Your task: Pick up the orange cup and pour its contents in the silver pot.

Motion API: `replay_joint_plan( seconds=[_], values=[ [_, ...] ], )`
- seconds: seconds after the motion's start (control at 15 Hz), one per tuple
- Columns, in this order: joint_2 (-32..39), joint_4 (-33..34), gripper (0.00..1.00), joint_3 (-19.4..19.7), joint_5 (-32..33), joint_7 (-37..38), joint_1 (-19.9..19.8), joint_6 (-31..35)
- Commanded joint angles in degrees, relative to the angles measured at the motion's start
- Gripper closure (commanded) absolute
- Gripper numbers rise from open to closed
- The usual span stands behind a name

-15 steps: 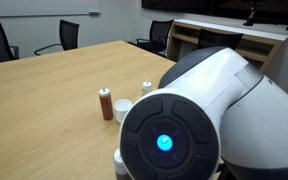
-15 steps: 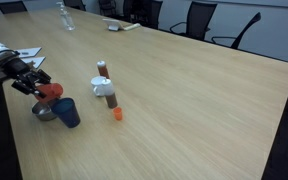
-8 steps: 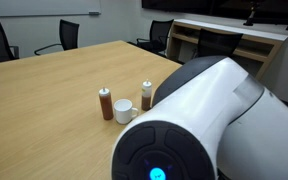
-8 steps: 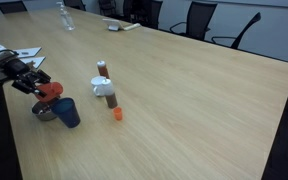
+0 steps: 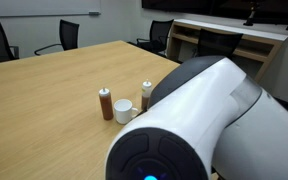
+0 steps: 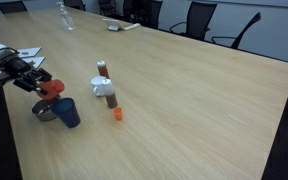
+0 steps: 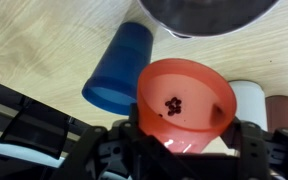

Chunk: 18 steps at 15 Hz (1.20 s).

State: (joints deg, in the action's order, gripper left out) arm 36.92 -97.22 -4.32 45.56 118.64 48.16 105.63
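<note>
The pincer [image 7: 184, 135] gripped the orange cup [image 7: 184, 95]. The silver pot [image 7: 206, 14] was cut off at the wrist view's top edge, and the white arm [image 5: 199, 125] blocked much of an exterior view.

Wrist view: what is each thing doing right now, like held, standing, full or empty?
Orange cup: held up off the table, dark bits inside, not poured yet.
End effector: shut on the orange cup.
Silver pot: sitting on the table; what is inside cannot be told.
Blue cup: standing beside the pot, not held.
White mug: upright on the table, untouched.
</note>
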Motion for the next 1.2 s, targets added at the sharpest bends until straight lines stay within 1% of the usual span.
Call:
replay_joint_plan(
  seconds=[0.0,0.33,0.6,0.8,1.13],
  values=[
    [-0.2,-0.1,0.51,-1.9,-1.0,1.1,-2.1,2.5],
    [-0.7,-2.6,0.51,-2.8,-4.8,2.6,-5.0,11.4],
    [-1.7,-6.1,0.51,-2.4,-8.4,4.5,-7.6,20.7],
    [-2.7,-8.8,0.51,-1.3,-8.8,7.2,-9.0,28.6],
    [-5.3,-13.8,0.51,-0.2,-8.7,10.3,-11.1,37.1]
  ],
)
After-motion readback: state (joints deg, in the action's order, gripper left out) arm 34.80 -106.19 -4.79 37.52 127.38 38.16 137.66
